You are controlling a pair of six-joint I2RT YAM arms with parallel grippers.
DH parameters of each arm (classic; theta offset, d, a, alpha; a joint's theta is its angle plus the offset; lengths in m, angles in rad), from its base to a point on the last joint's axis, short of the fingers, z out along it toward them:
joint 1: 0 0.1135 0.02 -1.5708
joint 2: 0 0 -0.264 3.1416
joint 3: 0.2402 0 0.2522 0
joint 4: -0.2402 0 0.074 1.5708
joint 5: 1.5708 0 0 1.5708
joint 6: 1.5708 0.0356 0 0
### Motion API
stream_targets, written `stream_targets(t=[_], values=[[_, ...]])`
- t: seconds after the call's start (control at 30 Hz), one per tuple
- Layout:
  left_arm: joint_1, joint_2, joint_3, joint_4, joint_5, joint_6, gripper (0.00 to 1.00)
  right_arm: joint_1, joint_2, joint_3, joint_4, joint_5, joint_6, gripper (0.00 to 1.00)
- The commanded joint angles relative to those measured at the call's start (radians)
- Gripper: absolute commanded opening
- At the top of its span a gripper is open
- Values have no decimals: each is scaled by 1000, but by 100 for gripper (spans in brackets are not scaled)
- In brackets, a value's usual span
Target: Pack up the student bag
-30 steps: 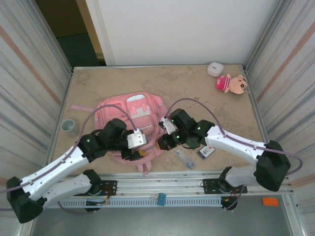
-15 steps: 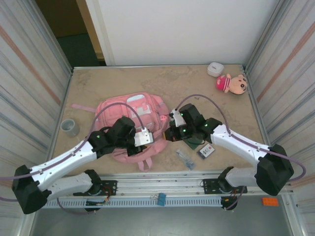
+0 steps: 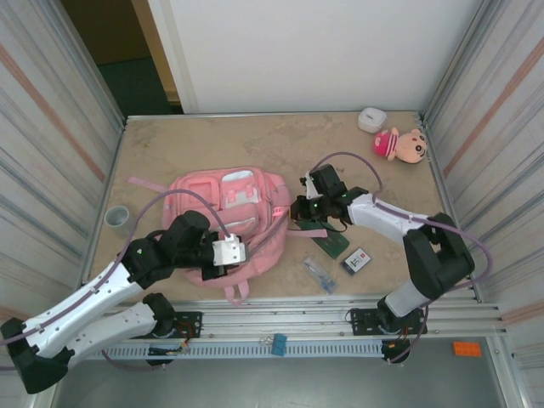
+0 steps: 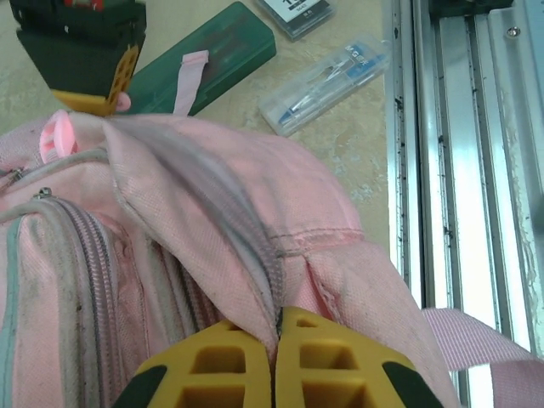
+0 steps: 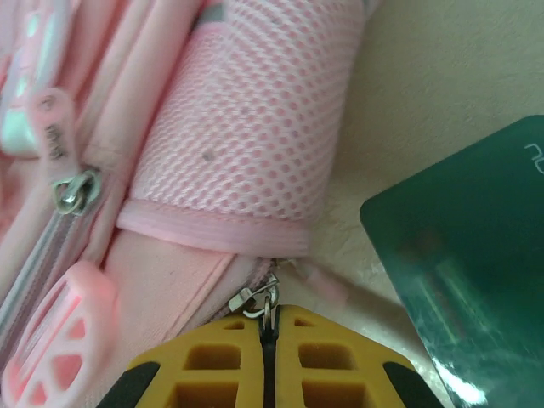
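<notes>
The student bag (image 3: 228, 208), a big pink backpack, lies flat in the middle of the table. My left gripper (image 3: 219, 265) is at its near edge. In the left wrist view its yellow fingertips (image 4: 278, 327) are shut on a fold of the bag's pink fabric (image 4: 212, 195) beside a zip seam. My right gripper (image 3: 299, 212) is at the bag's right side. There its jaws (image 5: 269, 321) are shut on a metal zipper pull (image 5: 259, 299), just below the mesh side pocket (image 5: 255, 127).
A green case (image 3: 330, 245), a small card-like box (image 3: 356, 260) and a clear pen case (image 3: 320, 274) lie right of the bag. A grey cup (image 3: 117, 218) stands at the left. A plush doll (image 3: 399, 144) and a white object (image 3: 371, 119) are at the back right. Metal rails (image 4: 450, 170) run along the near edge.
My left gripper has closed on the bag's fabric. My right gripper has moved away from the bases along the bag's right side with the zipper pull.
</notes>
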Motion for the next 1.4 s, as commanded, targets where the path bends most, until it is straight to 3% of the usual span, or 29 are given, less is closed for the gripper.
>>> stream_targets(t=[0.0,0.17,0.23,0.3,0.37,0.47,0.53,0.6,0.7,0.77,1.07,1.37], values=[[1,-55,25,-32,65,69,0,-30,57,79,123,111,44,0],[52,-31,-14,1,-179,127,0,-24,76,123,141,126,53,0],[132,-10,-30,42,-184,159,5,-24,55,121,143,130,55,14],[249,9,-40,97,-82,190,22,-22,18,116,114,132,35,35],[329,32,-14,97,17,196,43,-23,-28,115,42,147,-4,46],[336,54,61,29,80,133,66,-25,-117,104,-105,192,-94,60],[329,58,86,33,71,0,74,-28,-169,87,-202,235,-162,69],[326,73,96,46,49,-152,75,-29,-206,69,-317,291,-228,73],[323,118,84,64,-21,-303,76,-34,-236,44,-444,314,-264,74],[323,168,63,85,-68,-327,77,-32,-269,13,-475,295,-244,74],[352,370,82,105,-183,-7,89,-8,-438,-151,-285,228,-119,74],[362,459,85,90,-72,102,94,55,-429,-150,-218,229,-130,74]])
